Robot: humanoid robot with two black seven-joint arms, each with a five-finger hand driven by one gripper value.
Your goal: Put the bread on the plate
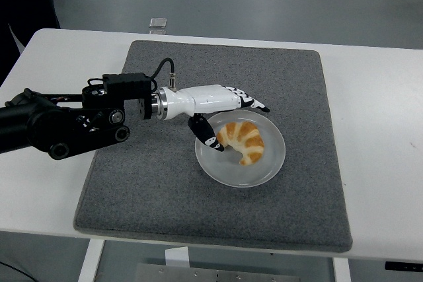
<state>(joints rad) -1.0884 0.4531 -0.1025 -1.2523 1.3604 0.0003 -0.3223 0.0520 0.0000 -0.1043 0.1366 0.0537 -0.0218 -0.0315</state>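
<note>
A golden croissant [242, 140] lies on the round white plate [269, 167] in the middle of the grey mat [225, 84]. My left hand [228, 113], white with black fingertips, is open and holds nothing. Its fingers are stretched out above the plate's upper left rim, and the thumb hangs down just left of the croissant. The hand is clear of the bread. The black left arm [59, 123] comes in from the left edge. The right arm is out of view.
The grey mat covers most of the white table [377, 110]. A small clear object [158, 23] sits at the table's far edge. Bare mat lies right of and behind the plate.
</note>
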